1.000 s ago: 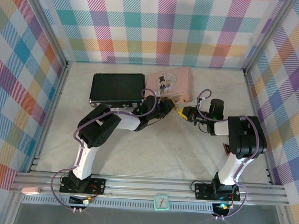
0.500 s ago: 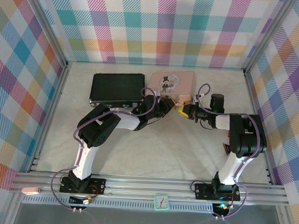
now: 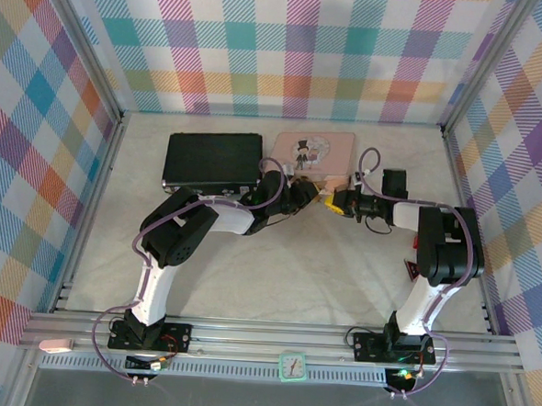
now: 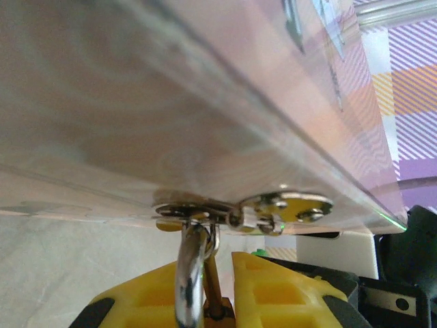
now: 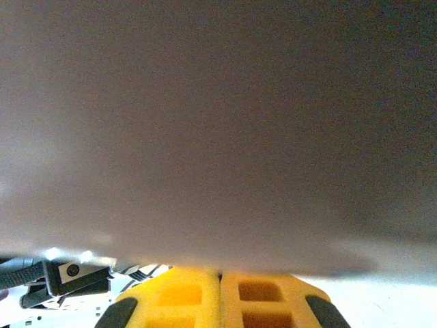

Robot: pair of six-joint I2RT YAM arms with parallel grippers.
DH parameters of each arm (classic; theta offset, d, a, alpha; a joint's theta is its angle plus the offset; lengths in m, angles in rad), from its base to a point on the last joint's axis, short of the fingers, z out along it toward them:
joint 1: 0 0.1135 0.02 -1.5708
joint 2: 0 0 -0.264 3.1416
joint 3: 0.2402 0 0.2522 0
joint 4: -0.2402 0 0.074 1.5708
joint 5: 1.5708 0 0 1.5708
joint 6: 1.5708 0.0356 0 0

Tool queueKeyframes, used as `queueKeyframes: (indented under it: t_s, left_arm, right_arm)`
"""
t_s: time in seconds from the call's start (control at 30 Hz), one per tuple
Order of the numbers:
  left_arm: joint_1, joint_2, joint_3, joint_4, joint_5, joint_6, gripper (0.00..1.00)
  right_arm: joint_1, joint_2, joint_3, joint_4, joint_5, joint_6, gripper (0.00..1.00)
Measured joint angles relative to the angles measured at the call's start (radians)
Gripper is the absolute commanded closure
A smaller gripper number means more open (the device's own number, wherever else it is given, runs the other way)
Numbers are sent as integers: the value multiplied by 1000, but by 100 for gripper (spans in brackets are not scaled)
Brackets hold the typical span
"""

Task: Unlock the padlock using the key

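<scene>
The left jaws pinch the padlock (image 4: 190, 273) around its silver shackle, which hangs from the clasp (image 4: 205, 208) on the near edge of the pink tin (image 3: 316, 150). The right jaws are pressed together just to its right; whether they hold the key cannot be told. The tin is still tilted, its near edge raised off the tabletop (image 3: 295, 269), right of the black case (image 3: 214, 160).
</scene>
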Motion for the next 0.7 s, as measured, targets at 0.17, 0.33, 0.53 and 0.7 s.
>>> queueKeyframes:
  t_s: [0.17,0.33,0.53,0.7]
  left_arm:
    - [1,0,2,-1,13,0,100]
    - [0,0,-6,-2,7,-29,100]
    - [-8,0,-28,29,-39,-95,100]
    - [-18,0,-43,70,-87,-145,100]
  right_arm:
    - [0,-8,-27,73,22,52,100]
    - [22,-58,-127,225,113,148,100]
    - [74,-145,-236,351,288,231,100]
    - [105,-193,-285,415,389,261,100]
